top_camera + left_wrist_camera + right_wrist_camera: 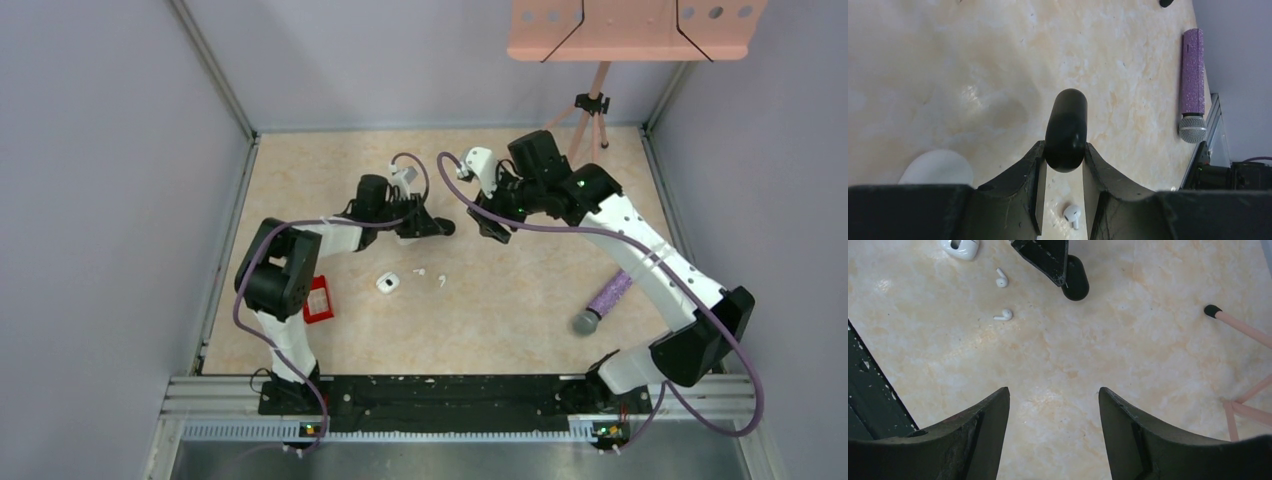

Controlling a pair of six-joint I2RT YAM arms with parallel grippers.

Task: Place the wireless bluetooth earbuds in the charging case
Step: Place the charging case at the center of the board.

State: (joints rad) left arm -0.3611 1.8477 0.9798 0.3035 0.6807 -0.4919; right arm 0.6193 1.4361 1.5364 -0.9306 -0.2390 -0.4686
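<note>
The left gripper (1064,159) is clamped on a glossy black oblong object. The right gripper (1054,405) hangs empty, jaws apart. Two small white stemmed earbuds (1001,278) lie on the table, nearer, just right of a white open case (960,246). The likely next step is letting go of the black object with the left gripper.

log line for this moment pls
left gripper: shut on glossy black oblong object | right gripper: open, empty | two small white plastic earbuds: loose on beige marbled table, outside white charging case
</note>
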